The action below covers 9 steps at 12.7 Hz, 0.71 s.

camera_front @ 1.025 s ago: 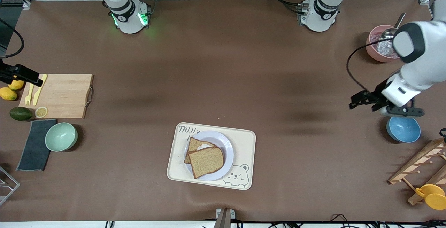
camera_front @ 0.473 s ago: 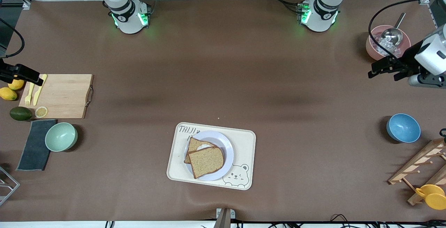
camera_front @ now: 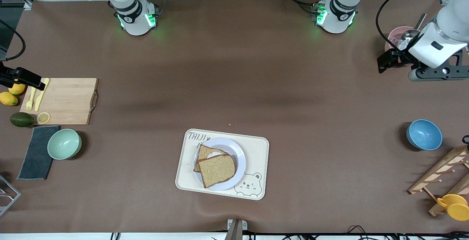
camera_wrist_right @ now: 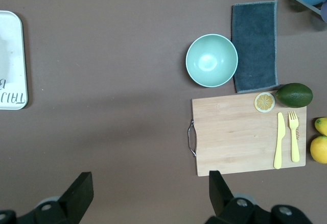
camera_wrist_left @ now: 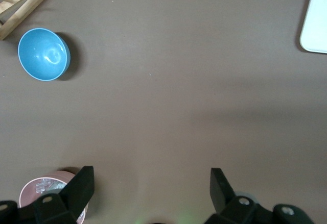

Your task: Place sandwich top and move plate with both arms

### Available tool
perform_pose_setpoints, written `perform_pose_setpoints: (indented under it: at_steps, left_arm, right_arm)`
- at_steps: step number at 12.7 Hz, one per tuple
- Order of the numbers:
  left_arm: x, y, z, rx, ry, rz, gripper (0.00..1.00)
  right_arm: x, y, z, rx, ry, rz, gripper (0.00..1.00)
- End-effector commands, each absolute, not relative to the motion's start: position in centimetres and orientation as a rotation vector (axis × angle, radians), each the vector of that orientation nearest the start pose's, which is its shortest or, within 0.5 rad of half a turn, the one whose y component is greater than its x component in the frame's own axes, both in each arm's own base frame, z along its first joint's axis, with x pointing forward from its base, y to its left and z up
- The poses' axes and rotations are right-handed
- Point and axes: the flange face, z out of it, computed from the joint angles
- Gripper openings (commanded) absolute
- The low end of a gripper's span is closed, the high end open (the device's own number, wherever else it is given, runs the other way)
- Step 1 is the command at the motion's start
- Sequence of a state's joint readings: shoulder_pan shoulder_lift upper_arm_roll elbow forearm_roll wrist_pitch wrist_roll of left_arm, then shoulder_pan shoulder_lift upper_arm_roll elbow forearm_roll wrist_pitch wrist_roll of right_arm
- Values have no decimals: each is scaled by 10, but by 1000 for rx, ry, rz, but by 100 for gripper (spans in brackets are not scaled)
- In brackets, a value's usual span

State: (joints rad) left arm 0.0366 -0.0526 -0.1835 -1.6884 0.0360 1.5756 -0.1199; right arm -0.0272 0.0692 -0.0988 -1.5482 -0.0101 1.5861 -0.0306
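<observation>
The left claw [camera_front: 383, 64] hangs in the air at the left arm's end of the tabletop [camera_front: 234, 86], just beside the pink bowl [camera_front: 395, 40] that holds ice and a metal scoop [camera_front: 412, 31]. Its fingers [camera_wrist_left: 82, 185] stand wide apart with nothing between them, as the left wrist view shows. The left arm's white wrist and forearm slant up from the claw toward the upper corner of the front view, a black cable looping over it. The blue bowl [camera_front: 424, 134] sits nearer to the front camera than that claw's spot, well apart from it.

The right claw [camera_front: 22, 78] waits at the right arm's end of the tabletop, over the edge of the wooden cutting board [camera_front: 67, 100] by the lemons [camera_front: 9, 95]. Its fingers [camera_wrist_right: 79, 193] are likewise spread wide and empty.

The sandwich top [camera_front: 217, 170] lies on the plate [camera_front: 240, 155], resting askew over the other bread slice [camera_front: 203, 152], whose egg shows white at the overlap. The plate sits on the cream bear-printed tray [camera_front: 256, 152], in the middle of the tabletop near the front camera, well apart from both claws.
</observation>
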Motion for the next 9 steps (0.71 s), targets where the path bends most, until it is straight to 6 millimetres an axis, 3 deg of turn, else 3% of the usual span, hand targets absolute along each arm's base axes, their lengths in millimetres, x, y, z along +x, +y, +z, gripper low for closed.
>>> perform_pose_setpoints:
  at_steps: [1, 5, 9]
  left_arm:
    - [529, -81, 620, -3167, 68, 60, 100]
    - [532, -98, 633, -3158, 186, -29, 100]
    - [540, -90, 645, -3156, 226, -74, 100]
  right_arm:
    - [573, -74, 602, -3152, 171, 47, 100]
    - [574, -76, 604, -3155, 176, 33, 100]
    - [573, -84, 602, -3150, 190, 40, 100]
